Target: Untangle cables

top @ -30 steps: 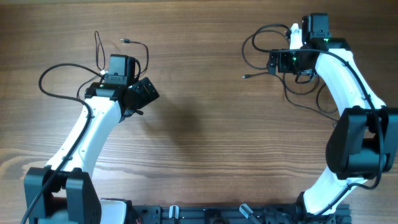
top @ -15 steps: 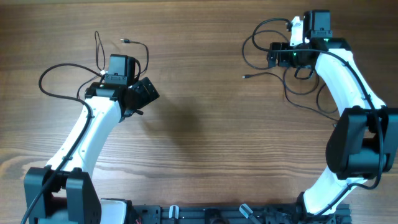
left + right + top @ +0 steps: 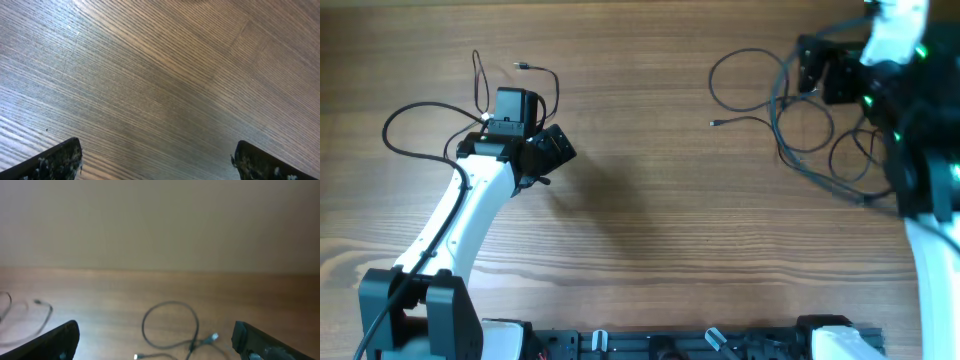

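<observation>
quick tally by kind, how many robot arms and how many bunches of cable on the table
robot arms: 2, left arm and right arm
cable bunches: 2, left cable bunch and right cable bunch; the cords in each are too tangled to count
total: 4

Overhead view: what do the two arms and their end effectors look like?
Both arms have white rounded links joined by black housings. The left arm carries a thin black wire along its link and a boxy black wrist. The right arm is blurred, with green lights near its wrist. In the left wrist view, the end effector fingers are dark with pale speckles.
</observation>
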Motion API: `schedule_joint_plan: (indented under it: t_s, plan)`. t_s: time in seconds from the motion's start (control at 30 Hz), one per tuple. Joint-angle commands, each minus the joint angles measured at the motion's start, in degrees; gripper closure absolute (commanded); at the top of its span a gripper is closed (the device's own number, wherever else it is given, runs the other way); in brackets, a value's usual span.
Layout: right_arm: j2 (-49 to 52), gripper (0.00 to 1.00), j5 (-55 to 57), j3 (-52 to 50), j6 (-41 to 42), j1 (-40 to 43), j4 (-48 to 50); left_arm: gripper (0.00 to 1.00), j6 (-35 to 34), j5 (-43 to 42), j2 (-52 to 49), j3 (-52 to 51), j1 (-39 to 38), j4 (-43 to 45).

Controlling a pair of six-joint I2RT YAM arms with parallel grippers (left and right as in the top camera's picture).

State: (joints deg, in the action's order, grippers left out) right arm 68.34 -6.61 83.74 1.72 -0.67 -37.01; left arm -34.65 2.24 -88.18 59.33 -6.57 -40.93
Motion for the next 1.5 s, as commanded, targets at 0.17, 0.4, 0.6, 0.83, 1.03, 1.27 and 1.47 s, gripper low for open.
schedule_joint_plan:
  t_s: [0.17,0.4,0.6,0.83,1.03,1.27,1.47]
  plan:
    - [-11.2,0.00,4.1,0.1,-0.2,-0.2,-3.1,0.00,-0.5,-0.2,-0.3,0.6,0.3,0.2]
    - [-18.1,0.00,1.2,-0.1,-6.4,-0.2,0.4,0.00,-0.5,-0.2,-0.3,0.6,0.3,0.2]
    - [-31.9,0.00,-1.1,-18.1,-6.0,-0.2,12.9,0.00,-0.5,-0.2,-0.3,0.6,0.3,0.2]
    - [-52.9,0.00,-3.1,-52.9,0.4,0.0,43.3,0.00,-0.5,-0.2,-0.3,0.6,0.3,0.2]
    - [-64.4,0.00,-2.3,-66.3,0.5,0.0,55.1,0.00,-0.5,-0.2,-0.3,0.6,0.3,0.2]
    - [-68.1,0.00,-1.6,-73.1,3.2,0.0,57.6,0.00,-0.5,-0.2,-0.3,0.6,0.3,0.2]
    - [-68.1,0.00,-1.6,-81.0,3.4,0.0,58.0,0.00,-0.5,-0.2,-0.3,0.6,0.3,0.2]
